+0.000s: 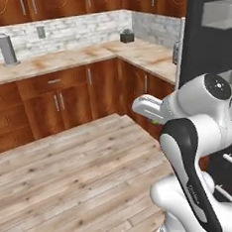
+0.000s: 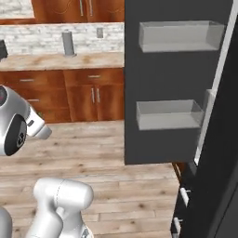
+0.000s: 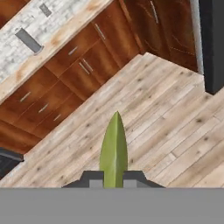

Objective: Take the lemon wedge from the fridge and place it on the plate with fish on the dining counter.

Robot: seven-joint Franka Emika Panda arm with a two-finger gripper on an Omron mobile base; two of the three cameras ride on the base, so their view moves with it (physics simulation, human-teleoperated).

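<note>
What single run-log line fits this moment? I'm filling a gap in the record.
stage: carrying | gripper: shut on lemon wedge | fridge: door open | below: wood floor

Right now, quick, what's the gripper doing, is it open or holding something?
Gripper: closed on the lemon wedge, a yellow-green sliver standing up between the finger tips, above the wood floor.

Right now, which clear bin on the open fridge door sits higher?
The upper bin, near the door's top; the lower bin hangs halfway down the fridge door.
</note>
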